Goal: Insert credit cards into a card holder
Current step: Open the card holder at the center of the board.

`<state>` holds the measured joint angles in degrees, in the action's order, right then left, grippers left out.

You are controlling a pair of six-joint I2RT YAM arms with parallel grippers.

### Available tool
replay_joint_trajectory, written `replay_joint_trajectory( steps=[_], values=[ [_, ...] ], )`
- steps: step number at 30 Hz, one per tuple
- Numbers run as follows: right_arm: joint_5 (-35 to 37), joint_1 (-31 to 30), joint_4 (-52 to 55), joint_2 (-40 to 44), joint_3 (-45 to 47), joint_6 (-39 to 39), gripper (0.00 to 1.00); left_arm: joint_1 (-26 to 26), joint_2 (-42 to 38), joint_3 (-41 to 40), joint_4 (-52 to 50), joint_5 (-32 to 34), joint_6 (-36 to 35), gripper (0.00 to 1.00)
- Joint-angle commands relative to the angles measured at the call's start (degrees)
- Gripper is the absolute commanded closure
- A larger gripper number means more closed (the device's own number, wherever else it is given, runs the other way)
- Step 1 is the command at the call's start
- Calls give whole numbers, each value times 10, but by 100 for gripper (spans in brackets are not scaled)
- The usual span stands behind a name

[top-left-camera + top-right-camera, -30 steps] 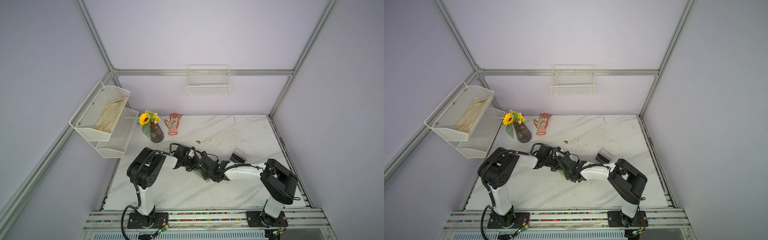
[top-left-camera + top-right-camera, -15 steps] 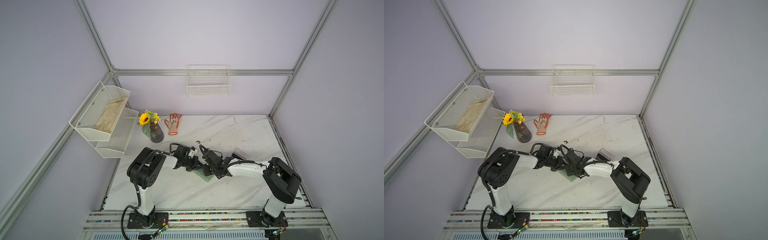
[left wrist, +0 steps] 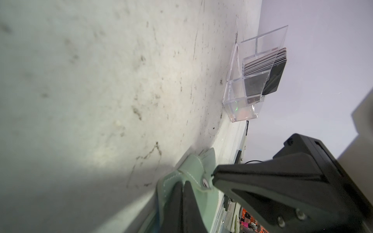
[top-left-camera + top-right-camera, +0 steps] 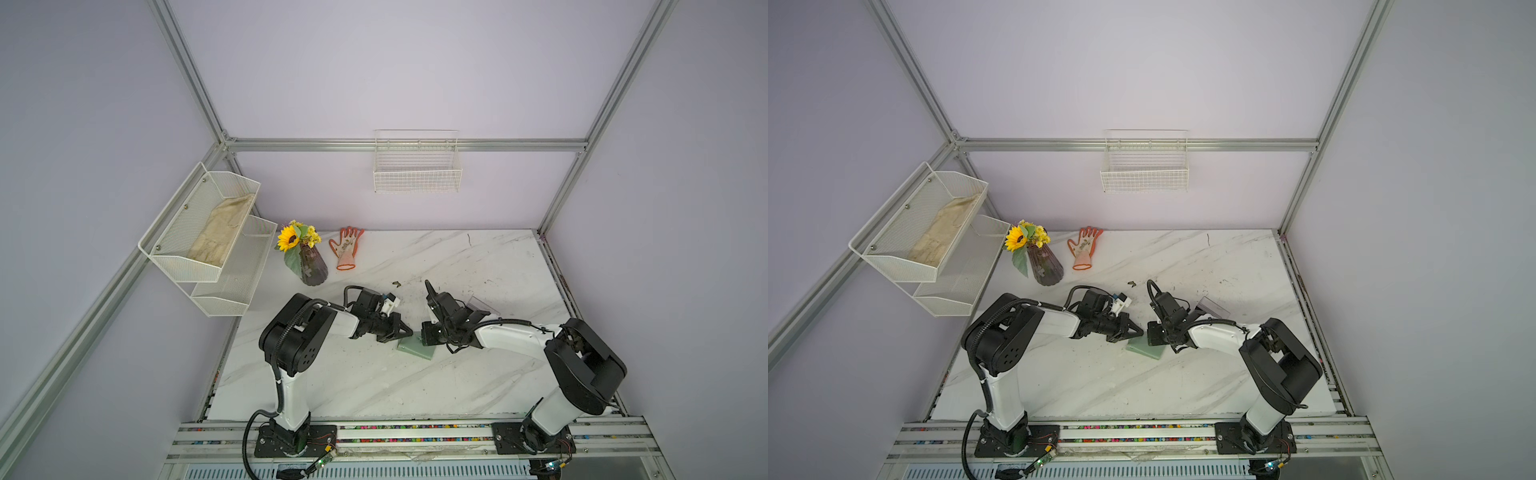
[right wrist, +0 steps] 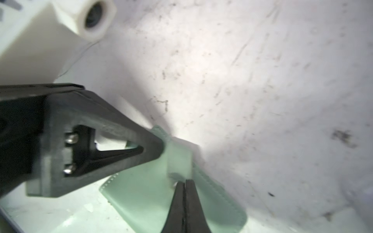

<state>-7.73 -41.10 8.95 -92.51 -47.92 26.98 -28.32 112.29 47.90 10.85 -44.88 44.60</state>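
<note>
Card holder (image 4: 415, 350) is lying flat on the marble tabletop (image 4: 374, 382), near the middle, between the two arms. Both grippers are meeting over its far edge.

Left gripper (image 4: 408, 332) is reaching in from the left side, its jaws clenched together. In the right wrist view its tip (image 5: 162, 145) is touching the card holder's strap (image 5: 178, 159) where the strap folds over the edge. I cannot tell whether any strap is being pinched between the fingers.

Right gripper (image 5: 184, 182) is also showing jaws pressed flush, with its tip sitting at the snap end of the strap. In the left wrist view that tip (image 3: 214, 175) is touching the snap tab (image 3: 204, 182). I cannot tell whether it is actually gripping the tab.

Credit cards (image 3: 260, 68), a dark stack, are standing in the clear acrylic box (image 4: 482, 305), which is sitting on the table behind the right arm, apart from the card holder.
</note>
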Motion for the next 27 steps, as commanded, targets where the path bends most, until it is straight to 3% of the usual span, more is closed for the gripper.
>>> replay_joint_trajectory(
  steps=[1,12,16,19,27],
  values=[
    [7,16,50,5,25,7,100,-14,87,-46,-187,178,-10,100],
    [-1,9,30,41,19,-49,100,-14,90,-43,-186,176,-10,100],
    [34,-20,41,79,-4,-96,85,-14,91,-43,-186,176,-10,100],
    [49,-36,61,78,-28,-126,66,-14,91,-43,-186,175,-10,100],
    [109,-84,121,-9,-94,-175,64,-14,97,-35,-198,170,-21,100]
  ],
)
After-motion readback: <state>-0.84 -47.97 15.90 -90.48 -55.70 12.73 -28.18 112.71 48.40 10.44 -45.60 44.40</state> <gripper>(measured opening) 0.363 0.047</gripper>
